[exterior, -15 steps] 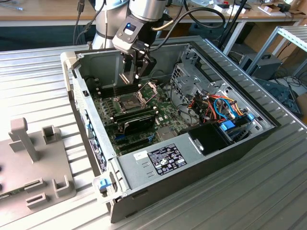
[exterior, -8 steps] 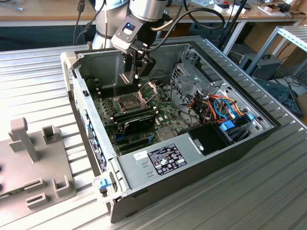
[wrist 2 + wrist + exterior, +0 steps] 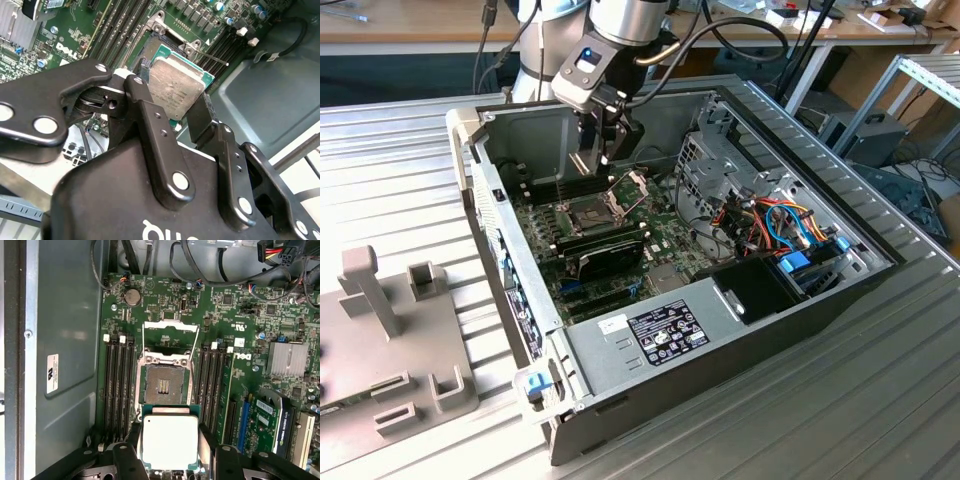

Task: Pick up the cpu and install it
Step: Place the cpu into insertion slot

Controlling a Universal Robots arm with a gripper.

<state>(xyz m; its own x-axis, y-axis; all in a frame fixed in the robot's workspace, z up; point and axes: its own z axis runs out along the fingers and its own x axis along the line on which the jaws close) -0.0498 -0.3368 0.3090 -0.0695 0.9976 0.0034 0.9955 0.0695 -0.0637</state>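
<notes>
Open computer case (image 3: 530,145), expansion card (image 3: 605,258), grey jig (image 3: 365,345)

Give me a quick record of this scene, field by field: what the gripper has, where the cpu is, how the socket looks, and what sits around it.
gripper: shut on the cpu, above the motherboard inside the open computer case
cpu: clamped by its edges, metal top facing both wrist views, not in the socket
socket: empty, contacts bare
socket frame: swung open
memory slots: flank the socket on both sides
expansion card: seated on the board near the socket
</notes>
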